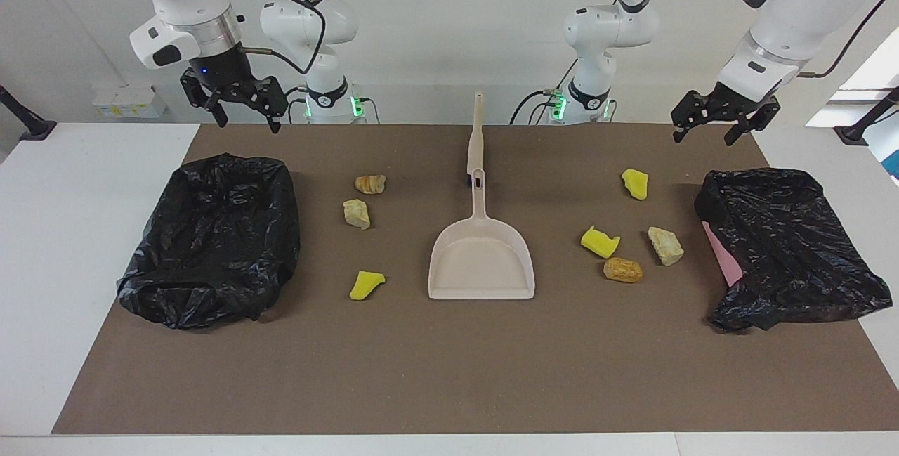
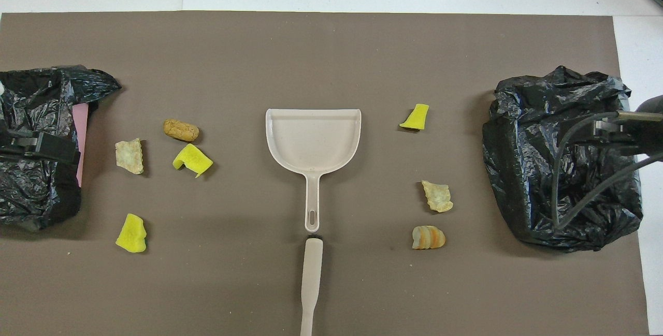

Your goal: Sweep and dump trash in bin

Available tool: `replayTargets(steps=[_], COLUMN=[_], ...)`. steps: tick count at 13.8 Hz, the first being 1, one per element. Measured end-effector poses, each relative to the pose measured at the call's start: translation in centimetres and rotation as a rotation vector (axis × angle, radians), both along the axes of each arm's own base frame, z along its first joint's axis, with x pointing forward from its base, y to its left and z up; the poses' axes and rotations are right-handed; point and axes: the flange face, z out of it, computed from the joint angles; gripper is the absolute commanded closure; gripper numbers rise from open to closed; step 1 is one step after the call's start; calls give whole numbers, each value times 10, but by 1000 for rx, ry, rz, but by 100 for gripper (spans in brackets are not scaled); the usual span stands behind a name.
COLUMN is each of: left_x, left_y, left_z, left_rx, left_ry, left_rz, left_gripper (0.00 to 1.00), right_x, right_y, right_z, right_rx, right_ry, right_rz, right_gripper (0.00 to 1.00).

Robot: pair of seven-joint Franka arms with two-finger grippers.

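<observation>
The trash lies in two groups on the brown mat. Toward the right arm's end are a striped orange-brown lump (image 1: 370, 183) (image 2: 428, 237), a beige chunk (image 1: 357, 213) (image 2: 437, 196) and a yellow piece (image 1: 366, 284) (image 2: 415, 117). Toward the left arm's end are two yellow pieces (image 1: 635, 183) (image 1: 600, 242), a beige chunk (image 1: 665, 245) and an orange-brown lump (image 1: 622, 270). One bin lined with a black bag (image 1: 211, 238) stands at the right arm's end, another (image 1: 786, 245) at the left arm's. My right gripper (image 1: 247, 122) and left gripper (image 1: 704, 138) hang open and empty, each over its own bin.
A beige dustpan (image 1: 482, 259) (image 2: 313, 139) lies mid-mat, its handle pointing toward the robots. A beige brush (image 1: 477, 133) (image 2: 311, 279) lies in line with that handle, nearer to the robots. Pink shows under the bag (image 2: 80, 139) of the bin at the left arm's end.
</observation>
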Motion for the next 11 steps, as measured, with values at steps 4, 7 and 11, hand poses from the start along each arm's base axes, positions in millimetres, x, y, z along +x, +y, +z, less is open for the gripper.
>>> replayTargets(steps=[4,7,11], left_x=[0,0,-4], left_y=[0,0,-2], left_z=[0,0,-8], left_rx=[-1,-1,-1], left_ry=[2,3,20], left_rz=[-12,-15,-25], left_gripper=[0,0,0], right_x=[-1,1,2], right_y=[0,0,1], right_z=[4,7,6], right_rx=[0,1,0], right_ry=[-2,-6,2], right_rz=[0,2,16], right_gripper=[0,0,0])
